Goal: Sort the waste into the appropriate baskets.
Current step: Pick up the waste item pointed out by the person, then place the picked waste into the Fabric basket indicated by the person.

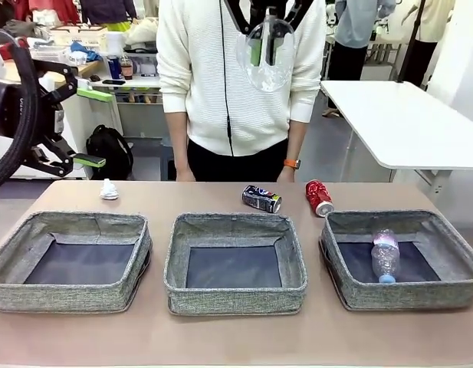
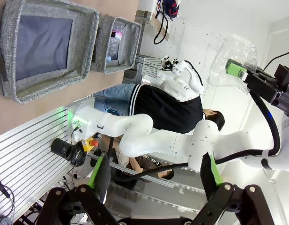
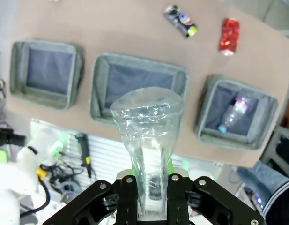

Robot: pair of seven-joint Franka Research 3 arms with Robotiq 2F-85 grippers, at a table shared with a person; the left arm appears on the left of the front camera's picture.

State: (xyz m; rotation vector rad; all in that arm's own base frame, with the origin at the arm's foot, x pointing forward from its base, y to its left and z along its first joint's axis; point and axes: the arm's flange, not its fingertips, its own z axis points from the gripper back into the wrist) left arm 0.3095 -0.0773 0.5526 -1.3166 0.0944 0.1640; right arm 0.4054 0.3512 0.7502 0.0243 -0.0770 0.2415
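Observation:
High above the table, my right gripper (image 1: 265, 34) (image 3: 151, 187) is shut on the clear plastic bag (image 1: 265, 61) (image 3: 146, 126), which hangs over the middle basket (image 1: 234, 299) (image 3: 100, 89). My left gripper (image 1: 90, 127) (image 2: 153, 173) stands open and empty off the table's left side. The clear bottle (image 1: 385, 257) (image 3: 233, 112) lies in the right basket (image 1: 405, 295) (image 3: 205, 112). Nothing lies in the left basket (image 1: 67, 295) (image 3: 15, 70). Behind the baskets on the table are the white tissue wad (image 1: 108, 189), the dark can (image 1: 261, 198) (image 3: 181, 21) and the red can (image 1: 318, 197) (image 3: 228, 35).
A person (image 1: 236, 84) in a white sweater stands at the far edge, hands down behind the table. A white table (image 1: 405, 123) stands at the back right. Bare tabletop (image 1: 236, 337) runs along the front of the baskets.

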